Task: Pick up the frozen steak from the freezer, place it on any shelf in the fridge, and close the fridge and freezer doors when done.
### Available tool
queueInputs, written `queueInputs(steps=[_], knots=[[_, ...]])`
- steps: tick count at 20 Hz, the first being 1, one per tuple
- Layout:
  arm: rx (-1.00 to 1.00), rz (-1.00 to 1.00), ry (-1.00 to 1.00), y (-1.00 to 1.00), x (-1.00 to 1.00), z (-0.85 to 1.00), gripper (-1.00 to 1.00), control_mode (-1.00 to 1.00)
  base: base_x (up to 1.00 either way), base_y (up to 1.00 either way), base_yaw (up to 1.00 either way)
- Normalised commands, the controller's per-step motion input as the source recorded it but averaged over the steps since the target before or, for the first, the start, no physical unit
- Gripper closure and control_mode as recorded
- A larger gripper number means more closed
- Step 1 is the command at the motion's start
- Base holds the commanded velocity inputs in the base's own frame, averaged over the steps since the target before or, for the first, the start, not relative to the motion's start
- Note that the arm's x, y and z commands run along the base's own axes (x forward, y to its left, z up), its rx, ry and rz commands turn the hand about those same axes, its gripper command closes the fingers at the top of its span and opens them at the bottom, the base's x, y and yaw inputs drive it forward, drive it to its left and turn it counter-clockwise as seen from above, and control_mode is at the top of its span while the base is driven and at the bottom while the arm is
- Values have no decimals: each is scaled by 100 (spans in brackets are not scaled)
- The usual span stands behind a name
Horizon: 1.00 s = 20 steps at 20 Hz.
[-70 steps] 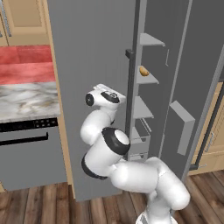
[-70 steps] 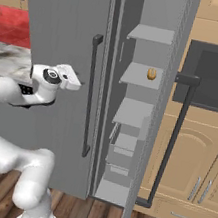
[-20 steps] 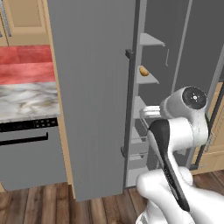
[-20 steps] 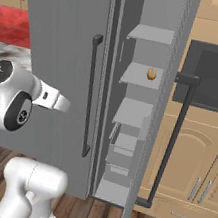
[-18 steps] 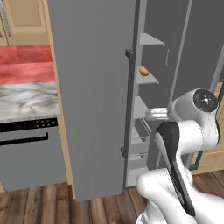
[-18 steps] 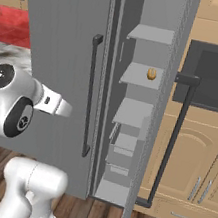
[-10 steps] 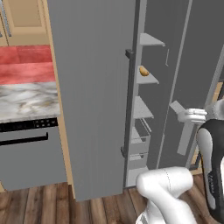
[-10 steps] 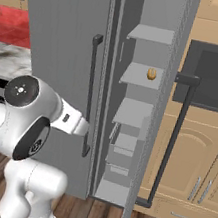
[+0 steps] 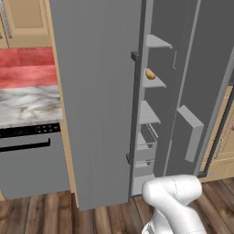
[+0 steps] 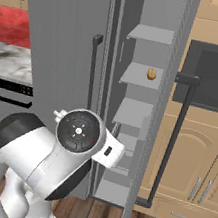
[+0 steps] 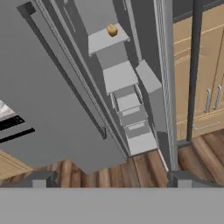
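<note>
While the freezer [image 10: 132,120] stands open, I honestly can't pick out the frozen steak on any of its short pale shelves; too small or hidden to tell. What does show is an orange-brown rounded lump [image 10: 151,74] sitting near the front edge of the second shelf from the top, also clear in the hand view [image 11: 112,30] and the left base view [image 9: 150,74]. Below that are more shelves and low drawers [image 11: 133,118].

The freezer door [image 9: 201,87] is swung wide, with a grey bin on its inner side [image 9: 190,132] and its dark bar handle [image 10: 173,137] facing the wooden cabinets. The wide fridge door [image 9: 98,100] is shut, its dark handle [image 10: 92,72] just beside the freezer opening.

The tool [image 11: 108,178] points down toward the wood floor [image 11: 144,168] in front of the freezer, its two tips wide apart with nothing between them.

Left of the appliance there's a marble tabletop [image 9: 27,105] with a red backsplash behind it and a dark oven front underneath.
</note>
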Motion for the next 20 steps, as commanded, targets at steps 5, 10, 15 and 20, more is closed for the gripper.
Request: queueInputs(steps=[5,10,15,20], knots=[[8,0,0,-96,20,0,-100,-100,0,0,0],[6,0,-2,-73,67,-6,-100,-100,0,0,0],[5,0,-3,-63,77,-9,-100,-100,0,0,0],[2,3,-11,-60,62,-28,-100,-100,0,0,0]])
